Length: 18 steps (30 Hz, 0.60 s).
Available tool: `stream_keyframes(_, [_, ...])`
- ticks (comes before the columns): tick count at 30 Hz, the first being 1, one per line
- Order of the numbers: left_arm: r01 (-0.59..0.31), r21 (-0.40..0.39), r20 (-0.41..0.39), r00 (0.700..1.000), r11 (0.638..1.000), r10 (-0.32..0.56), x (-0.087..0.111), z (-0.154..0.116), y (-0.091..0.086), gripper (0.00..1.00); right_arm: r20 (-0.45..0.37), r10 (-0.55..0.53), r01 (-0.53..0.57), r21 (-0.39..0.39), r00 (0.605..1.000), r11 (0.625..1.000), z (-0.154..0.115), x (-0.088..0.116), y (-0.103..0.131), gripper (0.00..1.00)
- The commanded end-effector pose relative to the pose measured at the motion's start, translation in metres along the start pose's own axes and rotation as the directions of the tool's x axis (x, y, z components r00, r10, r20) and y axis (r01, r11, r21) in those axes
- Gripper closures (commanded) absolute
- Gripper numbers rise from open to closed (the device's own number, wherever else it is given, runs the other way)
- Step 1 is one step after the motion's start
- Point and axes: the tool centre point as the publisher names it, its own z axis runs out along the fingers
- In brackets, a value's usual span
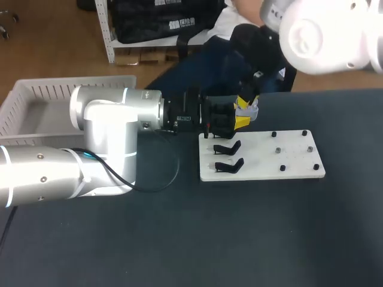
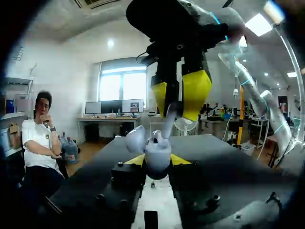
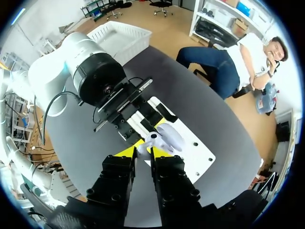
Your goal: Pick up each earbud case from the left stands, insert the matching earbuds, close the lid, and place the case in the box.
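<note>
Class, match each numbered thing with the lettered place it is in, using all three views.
Things:
1. case
2. earbud
3. stands
4. box

Places:
a. on the white board, holding nothing
b. between the left fingers, lid open
c. at the far left, behind the left arm
d. in the right fingers, just above the case

Pairs: 1-b, 2-d, 3-a, 4-c
</note>
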Motion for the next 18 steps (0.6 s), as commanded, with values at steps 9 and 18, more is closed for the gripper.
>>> stream_keyframes(9, [-0.003,-0.003,0.004,1.000,1.000,0.003,0.0009,0.0006,-0.0001,1.00,0.012,0.007,-0.007,-0.037,1.000,0.999,0.0022,-0.0034,-0.0059,1.00])
stream_keyframes(18, [-0.003,-0.003,0.004,1.000,1.000,0.003,0.0009,0.0006,-0.0001,1.00,0.023,-0.002,0.003,-0.047,1.000,0.999,0.0084,-0.0028,-0.0080,1.00])
